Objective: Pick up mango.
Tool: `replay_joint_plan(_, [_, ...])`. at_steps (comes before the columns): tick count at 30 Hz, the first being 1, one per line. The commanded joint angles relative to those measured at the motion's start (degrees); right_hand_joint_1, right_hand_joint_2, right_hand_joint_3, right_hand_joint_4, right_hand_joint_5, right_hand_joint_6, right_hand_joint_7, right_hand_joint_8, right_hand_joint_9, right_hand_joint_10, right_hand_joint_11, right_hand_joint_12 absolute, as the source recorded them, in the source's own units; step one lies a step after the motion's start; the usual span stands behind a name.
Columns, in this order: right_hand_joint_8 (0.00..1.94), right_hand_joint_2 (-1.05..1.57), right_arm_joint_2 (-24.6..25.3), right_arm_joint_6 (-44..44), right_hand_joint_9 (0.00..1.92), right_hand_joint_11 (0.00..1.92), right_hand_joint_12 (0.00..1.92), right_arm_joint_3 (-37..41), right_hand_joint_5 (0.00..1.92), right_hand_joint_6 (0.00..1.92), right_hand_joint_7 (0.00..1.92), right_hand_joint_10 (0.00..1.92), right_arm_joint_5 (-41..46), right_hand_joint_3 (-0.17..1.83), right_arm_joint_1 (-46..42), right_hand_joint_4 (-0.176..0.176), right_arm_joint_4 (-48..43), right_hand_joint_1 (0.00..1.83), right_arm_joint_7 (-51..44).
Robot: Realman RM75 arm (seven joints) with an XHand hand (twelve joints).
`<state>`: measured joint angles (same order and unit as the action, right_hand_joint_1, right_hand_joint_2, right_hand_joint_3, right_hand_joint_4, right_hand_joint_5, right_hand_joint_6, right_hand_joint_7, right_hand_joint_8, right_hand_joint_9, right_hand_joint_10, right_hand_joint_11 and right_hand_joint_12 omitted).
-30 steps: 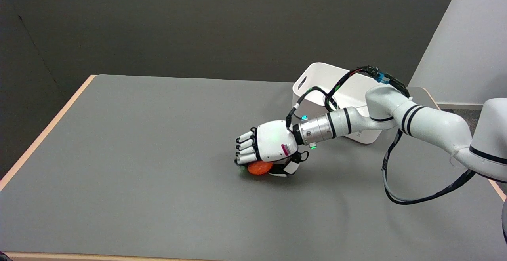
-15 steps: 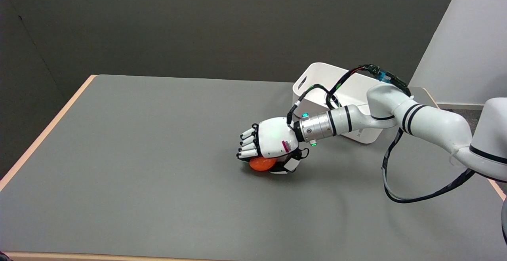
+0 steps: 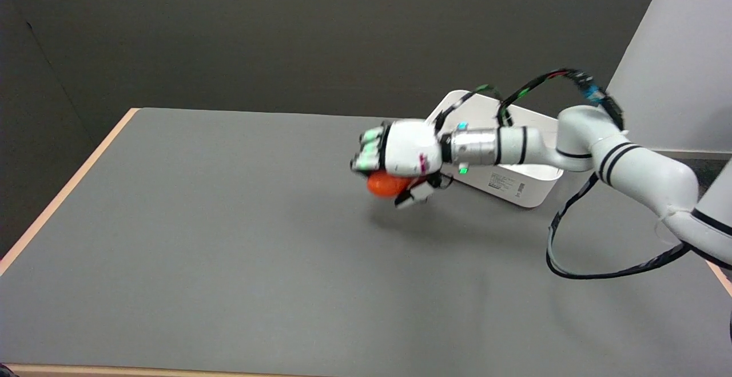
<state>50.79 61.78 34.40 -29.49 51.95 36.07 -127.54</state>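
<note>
The orange mango [image 3: 385, 185] hangs above the grey table [image 3: 229, 239], gripped from above by my right hand [image 3: 400, 154]. The hand's white back faces the camera and its fingers curl down around the fruit, so only the mango's lower part shows. The hand and forearm are slightly blurred. A soft shadow lies on the table below and to the right of the hand.
A white bin [image 3: 514, 179] with a handle slot stands at the table's back right, just behind my forearm. Black cables loop from the arm above the bin and down over the table's right side. The table's tan edge runs along the left.
My right hand has lifted the mango off the table, rising and shifting right towards the white bin. The arm's elbow has risen with it.
</note>
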Motion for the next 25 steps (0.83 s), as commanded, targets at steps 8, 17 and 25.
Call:
replay_joint_plan(8, [1.67, 1.33, -13.41, 6.00, 0.59, 0.38, 1.92, 47.93, 0.31, 1.90, 0.49, 1.85, 13.08, 0.16, -15.81, -0.111, 4.09, 1.23, -0.04])
replay_joint_plan(17, [1.68, 1.34, -14.25, -1.02, 0.59, 0.37, 1.92, 57.14, 0.31, 1.90, 0.48, 1.85, 23.98, 0.15, -24.53, -0.105, 4.01, 1.23, 0.00])
replay_joint_plan(25, [1.68, 1.34, -15.87, -1.51, 0.59, 0.38, 1.92, 52.29, 0.31, 1.90, 0.48, 1.85, 23.56, 0.15, -26.66, -0.105, 0.97, 1.23, 0.52])
